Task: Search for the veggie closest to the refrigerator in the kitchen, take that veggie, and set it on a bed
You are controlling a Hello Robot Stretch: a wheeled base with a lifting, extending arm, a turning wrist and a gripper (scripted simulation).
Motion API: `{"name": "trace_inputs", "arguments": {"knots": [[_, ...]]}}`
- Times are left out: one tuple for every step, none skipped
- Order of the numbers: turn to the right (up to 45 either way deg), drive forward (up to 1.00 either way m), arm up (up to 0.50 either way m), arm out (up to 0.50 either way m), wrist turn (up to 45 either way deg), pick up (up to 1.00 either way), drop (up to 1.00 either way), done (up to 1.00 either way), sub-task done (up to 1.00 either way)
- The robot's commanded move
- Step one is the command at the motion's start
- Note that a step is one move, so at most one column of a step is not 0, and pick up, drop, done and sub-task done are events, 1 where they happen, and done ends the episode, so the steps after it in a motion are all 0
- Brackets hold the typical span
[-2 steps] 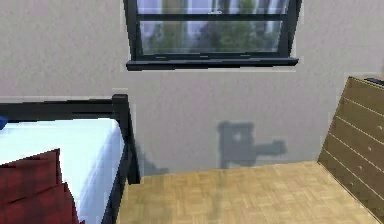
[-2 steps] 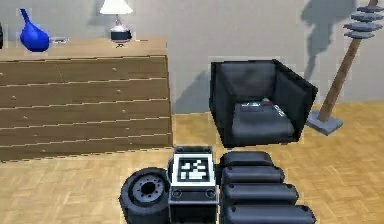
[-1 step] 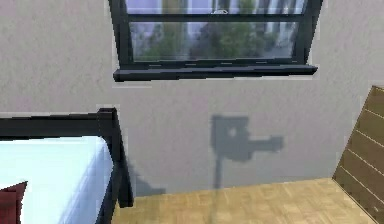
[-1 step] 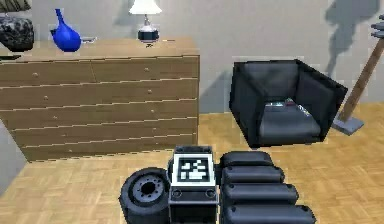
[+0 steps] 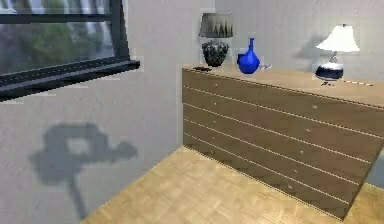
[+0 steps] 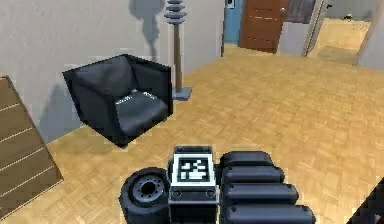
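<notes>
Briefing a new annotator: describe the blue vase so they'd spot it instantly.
Find the wooden dresser right of the window. On its top, the vase stands between a dark-shaded lamp and a white-shaded lamp. It alone is bright blue, round-bellied with a narrow neck.

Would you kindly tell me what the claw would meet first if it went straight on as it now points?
Likely the black armchair, straight out from the claw. The floor lamp stands close beside that line, and depth is unclear.
</notes>
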Motion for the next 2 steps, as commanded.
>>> {"name": "trace_inputs", "arguments": {"knots": [[45.0, 0.0, 0.0, 0.0, 0.0, 0.0, 0.0, 0.0, 0.0], [45.0, 0.0, 0.0, 0.0, 0.0, 0.0, 0.0, 0.0, 0.0]]}}
